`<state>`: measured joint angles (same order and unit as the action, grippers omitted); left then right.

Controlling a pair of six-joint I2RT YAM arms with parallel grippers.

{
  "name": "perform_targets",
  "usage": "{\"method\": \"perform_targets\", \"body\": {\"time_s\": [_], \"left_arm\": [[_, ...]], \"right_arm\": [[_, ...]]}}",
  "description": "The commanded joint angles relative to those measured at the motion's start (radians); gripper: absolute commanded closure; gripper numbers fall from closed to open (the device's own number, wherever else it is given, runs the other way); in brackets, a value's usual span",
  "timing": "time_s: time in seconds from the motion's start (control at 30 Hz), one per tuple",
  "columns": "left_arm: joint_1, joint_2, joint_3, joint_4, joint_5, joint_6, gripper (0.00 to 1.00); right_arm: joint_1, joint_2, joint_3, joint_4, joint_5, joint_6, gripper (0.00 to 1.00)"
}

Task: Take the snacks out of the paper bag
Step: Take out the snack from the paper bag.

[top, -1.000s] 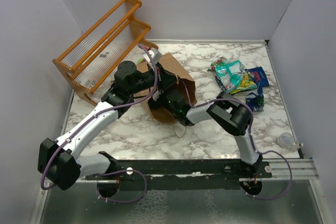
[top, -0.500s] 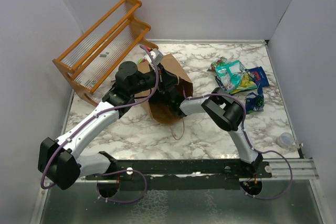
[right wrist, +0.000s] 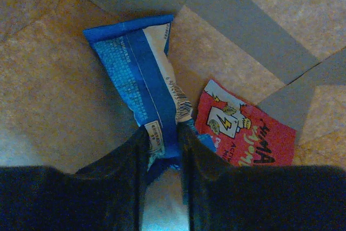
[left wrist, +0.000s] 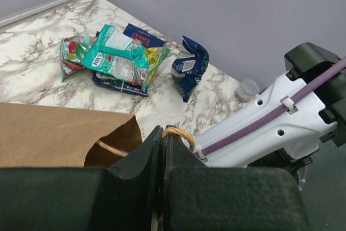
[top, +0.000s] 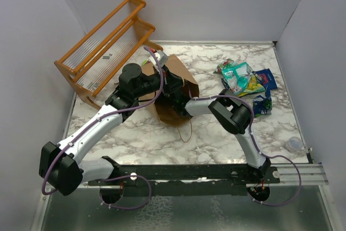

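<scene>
The brown paper bag (top: 186, 79) lies on its side at the table's middle, mouth toward the right arm. My left gripper (left wrist: 163, 133) is shut on its twisted paper handle (left wrist: 179, 133), holding the mouth up. My right gripper (right wrist: 164, 133) reaches inside the bag, its jaws closed on the end of a blue snack packet (right wrist: 138, 68). A red snack packet (right wrist: 246, 133) lies beside it on the bag's floor. Outside the bag, a pile of snacks sits at the back right, with a teal packet (top: 238, 74) on top and a dark blue packet (top: 263, 104) near it.
An orange wooden rack (top: 105, 47) leans at the back left, close behind the left arm. A small clear cup (top: 295, 144) rests near the right edge. Grey walls close in the table on three sides.
My right arm has pushed further into the bag, and its jaws have closed from wide onto the blue packet. The left gripper kept its hold on the handle.
</scene>
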<state>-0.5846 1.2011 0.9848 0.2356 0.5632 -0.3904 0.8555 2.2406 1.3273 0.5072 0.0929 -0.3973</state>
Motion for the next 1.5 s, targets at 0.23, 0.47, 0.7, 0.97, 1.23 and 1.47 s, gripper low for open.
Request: {"method": "perform_targets", "body": {"time_s": [0.23,0.47,0.7,0.97,1.23,1.47], "left_arm": [[-0.006,-0.005,0.001,-0.013,-0.05,0.021,1.0],[-0.006,-0.002,0.015,-0.089,-0.212,0.04,1.0],[-0.005,-0.006,0.018,-0.108,-0.267,0.047,1.0],[-0.004,-0.02,0.019,-0.133,-0.339,0.052,1.0],[-0.003,-0.054,0.018,-0.164,-0.459,0.064,1.0],[0.006,-0.054,0.021,-0.176,-0.481,0.062,1.0]], "right_arm": [[-0.005,-0.125,-0.113,0.001,-0.036,0.045,0.84],[0.007,-0.313,-0.291,0.021,-0.082,0.094,0.85],[0.023,-0.481,-0.465,0.029,-0.076,0.14,0.86],[0.039,-0.709,-0.616,-0.004,-0.13,0.195,0.86],[0.04,-1.019,-0.729,-0.14,-0.14,0.159,0.86],[0.04,-1.292,-0.693,-0.386,-0.115,0.066,0.86]]}}
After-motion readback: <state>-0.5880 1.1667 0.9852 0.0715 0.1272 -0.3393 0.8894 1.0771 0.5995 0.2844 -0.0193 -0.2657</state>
